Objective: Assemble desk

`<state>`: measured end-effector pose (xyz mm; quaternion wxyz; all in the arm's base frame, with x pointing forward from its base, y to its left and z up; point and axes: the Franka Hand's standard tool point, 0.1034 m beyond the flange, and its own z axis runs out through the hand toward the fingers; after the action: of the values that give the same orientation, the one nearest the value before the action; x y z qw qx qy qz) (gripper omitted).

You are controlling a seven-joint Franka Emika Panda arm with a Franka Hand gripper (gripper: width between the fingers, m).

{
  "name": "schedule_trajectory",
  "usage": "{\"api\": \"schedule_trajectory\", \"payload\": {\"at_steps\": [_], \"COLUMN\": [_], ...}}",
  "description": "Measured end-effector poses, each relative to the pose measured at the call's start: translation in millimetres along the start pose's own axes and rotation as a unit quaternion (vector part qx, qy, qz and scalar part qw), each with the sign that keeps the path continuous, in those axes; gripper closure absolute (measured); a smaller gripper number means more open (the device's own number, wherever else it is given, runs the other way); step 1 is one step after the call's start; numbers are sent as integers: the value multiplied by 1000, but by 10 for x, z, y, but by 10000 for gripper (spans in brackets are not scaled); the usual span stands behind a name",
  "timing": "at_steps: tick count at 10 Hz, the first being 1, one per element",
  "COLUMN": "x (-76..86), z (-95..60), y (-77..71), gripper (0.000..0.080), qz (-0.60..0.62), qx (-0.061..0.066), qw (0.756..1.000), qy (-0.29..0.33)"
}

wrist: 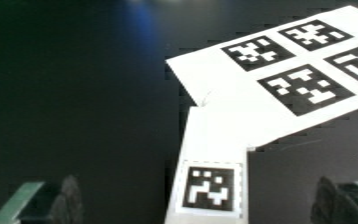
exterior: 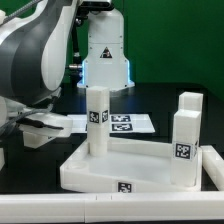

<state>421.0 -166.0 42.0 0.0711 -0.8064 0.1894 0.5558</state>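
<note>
Wrist view, leg (wrist: 208, 150) overlapping marker board (wrist: 291, 75) edge, jaws spread.

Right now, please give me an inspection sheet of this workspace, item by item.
Surface: dark table.
Job's things: desk top lies flat; one leg stands upright on it, two more legs stand at its end on the exterior view's right.
Clutter: only the marker board, flat on the table.
Grippers: gripper open, holding nothing, above a leg.
Cables: one along the robot arm.
Surroundings: green backdrop.
</note>
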Motion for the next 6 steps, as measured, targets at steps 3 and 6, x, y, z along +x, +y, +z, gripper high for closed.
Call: {"api": "schedule_trajectory", "payload": {"at_steps": [3, 6], "x": [59, 147], "z": [23, 20], "y": [40, 202], "gripper": [151, 151], "qz": [4, 14], "qx": [1, 12], "qw": [1000, 1000], "qy": [5, 16]}}
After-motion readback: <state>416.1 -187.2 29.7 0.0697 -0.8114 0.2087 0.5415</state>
